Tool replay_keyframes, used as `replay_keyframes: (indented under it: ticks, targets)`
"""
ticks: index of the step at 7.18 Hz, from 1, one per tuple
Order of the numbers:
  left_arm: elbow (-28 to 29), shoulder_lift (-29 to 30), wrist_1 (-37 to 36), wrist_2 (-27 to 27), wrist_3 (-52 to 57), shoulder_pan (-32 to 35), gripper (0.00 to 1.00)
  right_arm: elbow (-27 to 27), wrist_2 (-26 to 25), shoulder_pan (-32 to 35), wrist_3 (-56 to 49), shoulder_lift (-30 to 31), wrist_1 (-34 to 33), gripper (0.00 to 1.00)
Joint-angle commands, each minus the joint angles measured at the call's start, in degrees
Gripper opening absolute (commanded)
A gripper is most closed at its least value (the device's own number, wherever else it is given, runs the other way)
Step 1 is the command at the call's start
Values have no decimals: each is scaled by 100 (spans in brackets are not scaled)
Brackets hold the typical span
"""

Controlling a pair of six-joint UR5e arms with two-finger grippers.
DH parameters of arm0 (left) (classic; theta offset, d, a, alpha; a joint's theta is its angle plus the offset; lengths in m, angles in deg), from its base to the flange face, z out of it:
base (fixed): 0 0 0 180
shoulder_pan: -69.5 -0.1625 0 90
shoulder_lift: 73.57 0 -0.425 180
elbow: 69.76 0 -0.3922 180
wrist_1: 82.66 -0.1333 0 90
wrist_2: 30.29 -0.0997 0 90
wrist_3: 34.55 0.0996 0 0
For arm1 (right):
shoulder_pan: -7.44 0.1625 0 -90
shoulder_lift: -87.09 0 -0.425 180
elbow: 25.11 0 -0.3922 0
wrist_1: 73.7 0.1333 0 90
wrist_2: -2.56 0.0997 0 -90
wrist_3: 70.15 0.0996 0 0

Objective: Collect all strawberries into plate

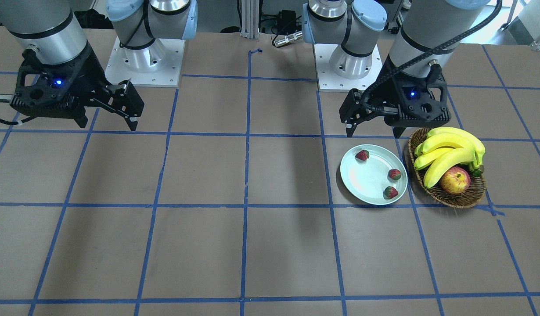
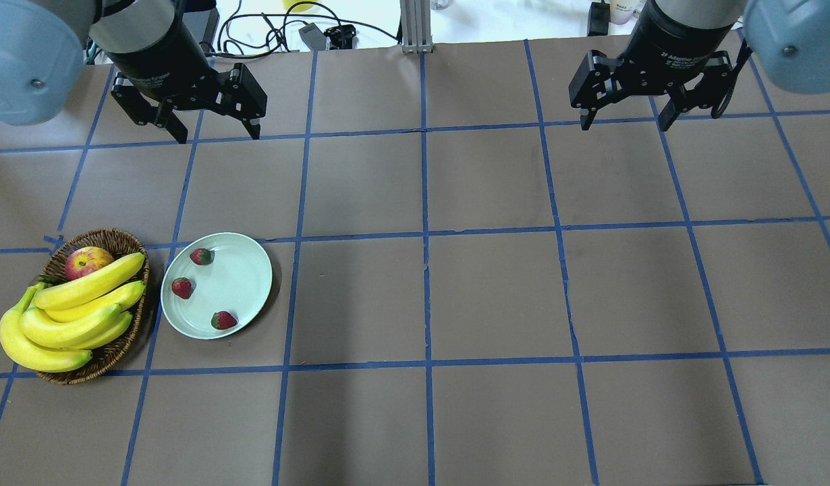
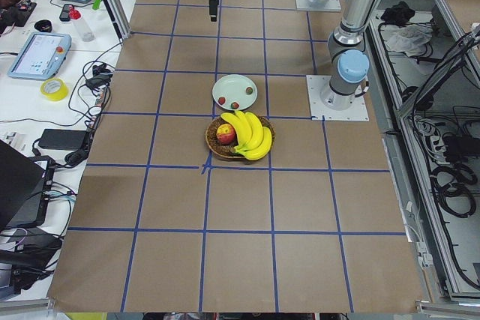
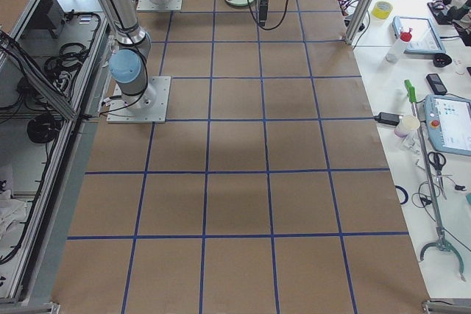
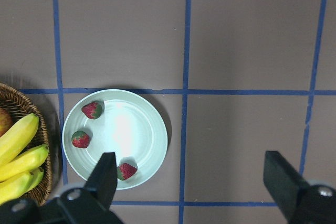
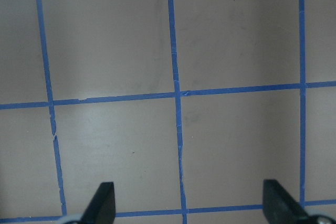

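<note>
Three strawberries [image 2: 181,287], all on the plate [image 2: 243,277]. Red, with green caps. Set apart from each other, none touching. Two close to the rim on the basket [image 2: 111,237] side, the third close to the rim nearest the robot. Middle of the plate bare.

Plate flat on the brown surface [image 2: 496,290], on the robot's left side, just beside the basket. In the basket, a bunch of yellow bananas [image 2: 77,304] and one apple [image 2: 88,261], with the bananas sticking out over the rim.

Left tool [image 2: 218,135] up high above the surface, not touching a thing. Fingers spread wide, with nothing between them. From its wrist camera, the whole plate and all three strawberries well below, with a bit of the basket at the edge.

Right tool [image 2: 624,125] also up high, on the other side, well apart from the plate. Fingers spread wide too, with nothing held. Below it, only brown surface crossed by blue tape lines [image 6: 176,94].
</note>
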Motion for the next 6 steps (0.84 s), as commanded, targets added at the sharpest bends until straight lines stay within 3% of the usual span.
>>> replay_keyframes:
  ticks: [1, 6]
  targets:
    - [26, -58, 313, 21, 86, -47, 100, 5, 0, -9, -9, -15, 3, 100]
    - [-62, -93, 584, -31, 481, -450, 100, 14, 0, -9, -9, -15, 3, 100]
